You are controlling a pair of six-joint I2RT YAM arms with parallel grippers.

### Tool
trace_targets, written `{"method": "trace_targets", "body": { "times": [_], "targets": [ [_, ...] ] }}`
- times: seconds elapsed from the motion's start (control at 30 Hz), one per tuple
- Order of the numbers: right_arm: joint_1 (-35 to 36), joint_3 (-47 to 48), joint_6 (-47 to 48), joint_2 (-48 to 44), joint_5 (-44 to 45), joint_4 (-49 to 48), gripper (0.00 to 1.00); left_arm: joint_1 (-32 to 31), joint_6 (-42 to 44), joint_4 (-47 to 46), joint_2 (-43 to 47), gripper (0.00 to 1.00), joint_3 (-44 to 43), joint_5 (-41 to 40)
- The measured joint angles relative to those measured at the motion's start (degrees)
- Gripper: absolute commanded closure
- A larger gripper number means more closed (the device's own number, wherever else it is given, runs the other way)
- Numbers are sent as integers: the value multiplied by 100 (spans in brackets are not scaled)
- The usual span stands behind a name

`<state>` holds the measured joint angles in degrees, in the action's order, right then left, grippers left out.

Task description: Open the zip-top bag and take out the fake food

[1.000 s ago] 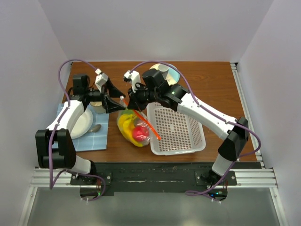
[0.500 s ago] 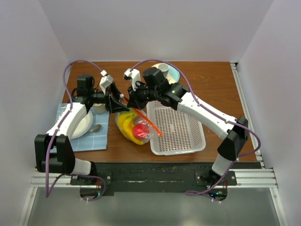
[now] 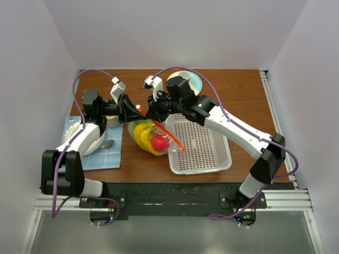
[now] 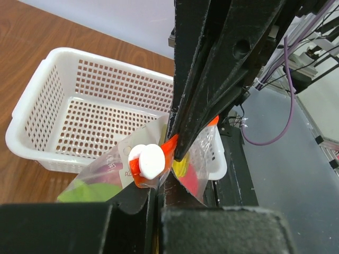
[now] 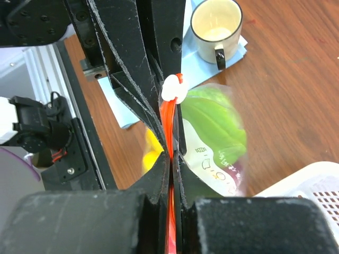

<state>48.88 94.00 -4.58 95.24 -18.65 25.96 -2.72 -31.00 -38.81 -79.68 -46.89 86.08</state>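
From above, the zip-top bag (image 3: 151, 138) is held up by its top edge between the two tools, just left of the white basket (image 3: 204, 145). The fake food (image 3: 143, 136), yellow bananas and a red fruit, sags in its belly; whether the bag's bottom rests on the wooden table (image 3: 238, 100) I cannot tell. The left gripper (image 3: 136, 110) reaches in from the left and the right gripper (image 3: 150, 114) from the right, tips almost meeting at the far-left end of the orange zip strip (image 3: 172, 138). The strip's long axis runs from there toward the near right, across the basket's left rim. Both arms are equally close to that end, and the rest of the strip hangs free. A bowl (image 3: 92, 138) and spoon (image 3: 107, 144) on a blue cloth (image 3: 108, 157) crowd the left side, while the wood to the far right is bare, so rightward pulls probably have more room. In the left wrist view its jaws are nearly together with the strip's end pinched between them. The white slider (image 4: 150, 160) sits just past the tips, and the right tool's black fingers clamp the strip immediately beyond it. In the right wrist view its jaws are drawn to a slit with the orange strip running through. The slider is at the far end, flanked by the left tool's fingers, with a green piece (image 5: 212, 121) in the bag and a mug (image 5: 214, 24) beyond. The opening likely turns on driving the slider along that near-right axis, or on parting the two lips sideways.
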Motion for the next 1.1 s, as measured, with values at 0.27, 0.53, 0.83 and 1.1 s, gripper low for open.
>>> {"method": "trace_targets", "body": {
  "times": [0.27,0.53,0.83,1.1],
  "targets": [
    [-4,-26,-48,-59,-162,-127,31,7,-354,-444,11,100,0,7],
    [-4,190,-52,-15,-157,-374,35,7,-754,-868,11,100,0,11],
    [-11,509,-81,313,-2,-702,50,11,-1287,-1515,9,99,81,17],
    [9,566,-247,363,-85,-846,69,39,-1519,-1790,9,97,181,-26]
  ]
}}
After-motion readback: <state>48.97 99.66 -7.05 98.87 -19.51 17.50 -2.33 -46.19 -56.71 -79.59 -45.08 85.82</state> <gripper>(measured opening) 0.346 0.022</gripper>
